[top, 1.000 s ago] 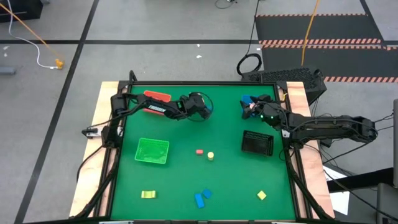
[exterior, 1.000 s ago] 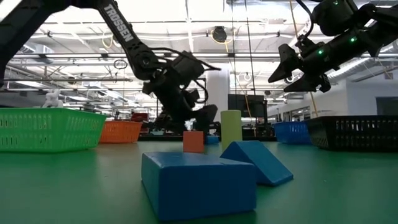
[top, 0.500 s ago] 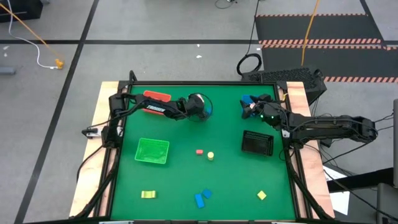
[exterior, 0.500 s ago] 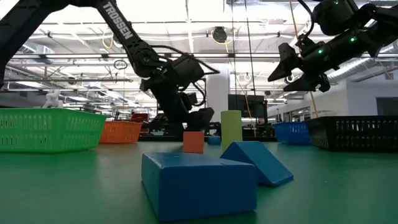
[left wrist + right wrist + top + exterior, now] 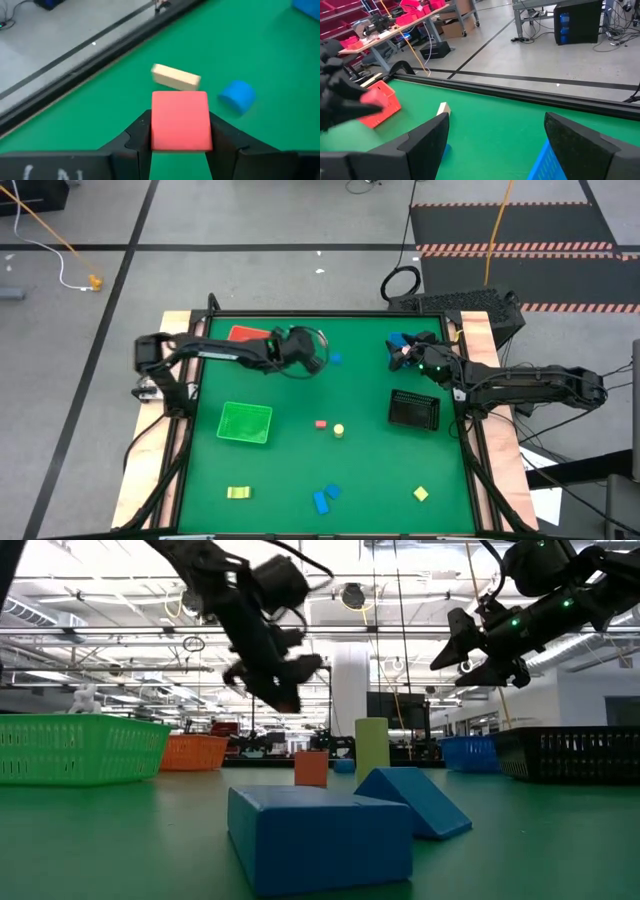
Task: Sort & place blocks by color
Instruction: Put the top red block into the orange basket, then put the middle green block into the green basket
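My left gripper (image 5: 180, 131) is shut on a red block (image 5: 180, 117), held above the green table near its far edge (image 5: 312, 352). Below it on the table lie a tan block (image 5: 175, 77) and a round blue block (image 5: 236, 96). My right gripper (image 5: 502, 145) hangs open at the far right (image 5: 408, 356), above the blue tray (image 5: 398, 341). More blocks rest on the table: a small red one (image 5: 321, 423), a round yellow one (image 5: 339, 430), a yellow bar (image 5: 238, 493), two blue ones (image 5: 325, 497) and a yellow one (image 5: 421, 494). My left gripper pinches the red block between its two fingers, one finger on each of two opposite sides (image 5: 156, 125). The fingers slant downward from the table's left. The block is lifted clear of the table, with one broad face toward the wrist camera.
A red tray (image 5: 245, 333) stands at the far left, a green tray (image 5: 245, 422) at the middle left and a black mesh basket (image 5: 413, 409) at the right. A raised black rim (image 5: 90, 55) runs along the table's far edge.
My left gripper has risen from the table near the far edge and drawn back toward the table's left. It carries the red block, which now hangs clear of the table. The round blue block it stood over now shows.
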Motion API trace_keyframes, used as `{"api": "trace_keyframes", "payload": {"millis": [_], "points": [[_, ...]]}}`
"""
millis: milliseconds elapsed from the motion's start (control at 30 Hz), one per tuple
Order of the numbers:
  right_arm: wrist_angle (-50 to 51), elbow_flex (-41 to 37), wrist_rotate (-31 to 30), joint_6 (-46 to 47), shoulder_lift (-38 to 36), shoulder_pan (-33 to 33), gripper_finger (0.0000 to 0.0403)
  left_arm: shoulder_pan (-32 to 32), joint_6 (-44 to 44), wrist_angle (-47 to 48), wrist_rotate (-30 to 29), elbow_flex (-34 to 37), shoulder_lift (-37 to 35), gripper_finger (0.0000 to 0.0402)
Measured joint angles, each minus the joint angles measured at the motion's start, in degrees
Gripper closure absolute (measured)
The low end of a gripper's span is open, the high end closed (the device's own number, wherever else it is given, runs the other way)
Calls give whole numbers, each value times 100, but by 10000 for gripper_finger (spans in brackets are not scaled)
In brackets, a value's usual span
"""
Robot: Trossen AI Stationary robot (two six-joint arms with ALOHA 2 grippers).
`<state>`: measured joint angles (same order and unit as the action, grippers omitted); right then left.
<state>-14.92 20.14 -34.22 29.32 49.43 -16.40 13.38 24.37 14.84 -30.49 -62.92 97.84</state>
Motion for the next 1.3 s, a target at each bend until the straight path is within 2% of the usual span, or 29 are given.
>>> {"api": "trace_keyframes", "payload": {"millis": [300, 467, 767, 1000, 1200, 1300], "points": [[-79, 0, 0, 0, -2, 0, 83, 277, 636, -481, -9, 1933, -1771, 269], [-94, 0, 0, 0, -2, 0, 83, 563, 1073, -417, -25, 2561, -2206, 269], [-120, 0, 0, 0, -2, 0, 83, 681, 1557, -456, -1, 3012, -2260, 267], [-116, 0, 0, 0, -2, 0, 83, 685, 1684, -440, -4, 3085, -2260, 207], [-116, 0, 0, 0, -2, 0, 83, 665, 1676, -686, -8, 3087, -2260, 202], [-116, 0, 0, 0, -2, 0, 83, 553, 1404, -1021, -13, 3087, -2260, 201]]}}
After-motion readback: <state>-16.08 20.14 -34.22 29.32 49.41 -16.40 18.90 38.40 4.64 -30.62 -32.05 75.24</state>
